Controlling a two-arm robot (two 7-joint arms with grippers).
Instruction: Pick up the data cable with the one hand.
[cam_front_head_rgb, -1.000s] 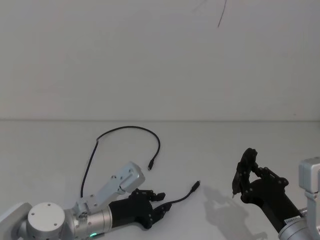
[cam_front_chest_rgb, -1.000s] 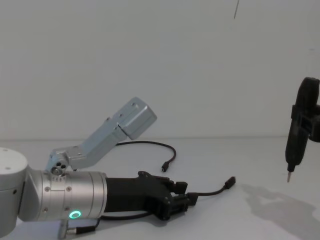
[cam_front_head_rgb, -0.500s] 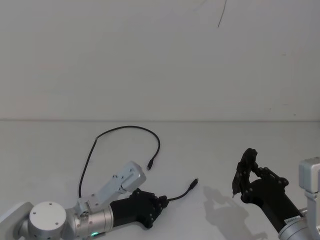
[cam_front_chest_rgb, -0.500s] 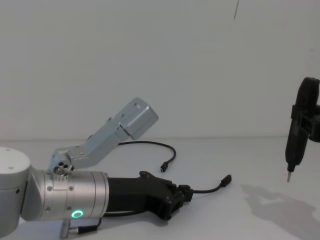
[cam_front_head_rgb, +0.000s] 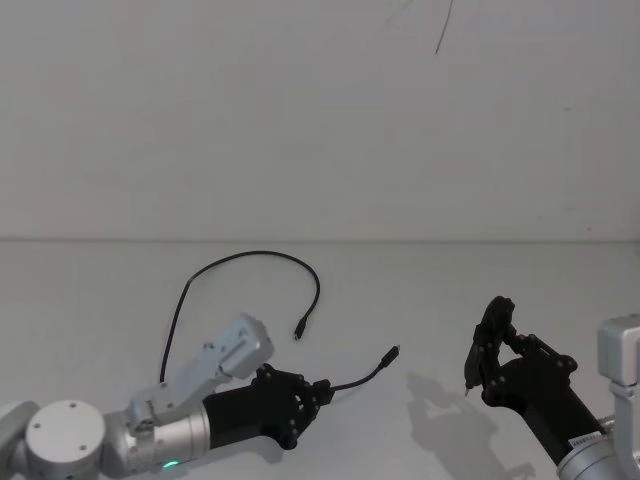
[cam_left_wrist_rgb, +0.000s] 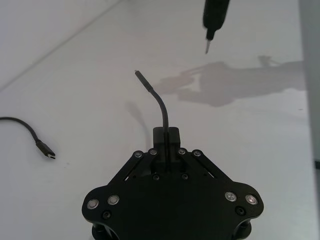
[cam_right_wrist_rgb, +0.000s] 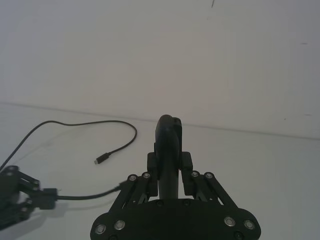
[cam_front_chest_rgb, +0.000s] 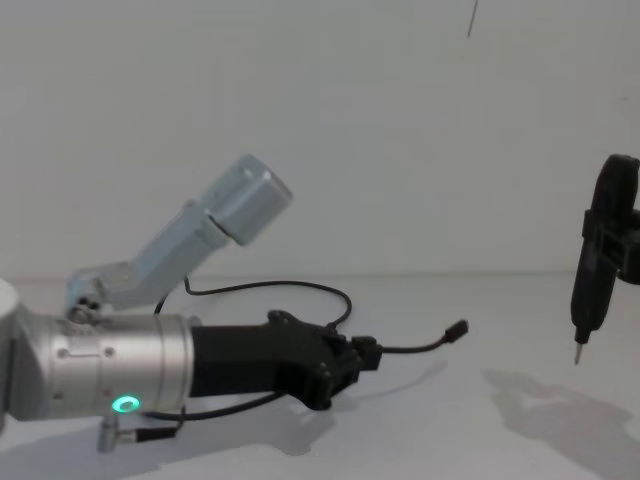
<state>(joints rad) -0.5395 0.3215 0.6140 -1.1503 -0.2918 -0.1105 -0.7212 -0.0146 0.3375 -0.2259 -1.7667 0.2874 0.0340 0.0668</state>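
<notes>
The data cable (cam_front_head_rgb: 250, 256) is a thin black cord that loops across the white table. One plug (cam_front_head_rgb: 299, 331) lies on the table at the loop's end. My left gripper (cam_front_head_rgb: 320, 388), the blocky black one on the silver arm with the green ring light (cam_front_chest_rgb: 124, 404), is shut on the cable near its other end. It holds that end off the table, and its shadow falls below it. A short stretch of cable (cam_left_wrist_rgb: 161, 107) curves out past the fingers to a free plug (cam_front_chest_rgb: 458, 328). My right gripper (cam_front_head_rgb: 488, 335) holds a black tool at the right, well apart from the cable.
The white table (cam_front_head_rgb: 420, 290) runs back to a plain white wall. A pointed metal tip (cam_front_chest_rgb: 578, 352) on the right gripper's tool points down over the table. Bare surface lies between the two arms.
The left gripper closed on the cable, then rose and drew back to the left, lifting the cable's near end off the table. The right arm has not moved.
</notes>
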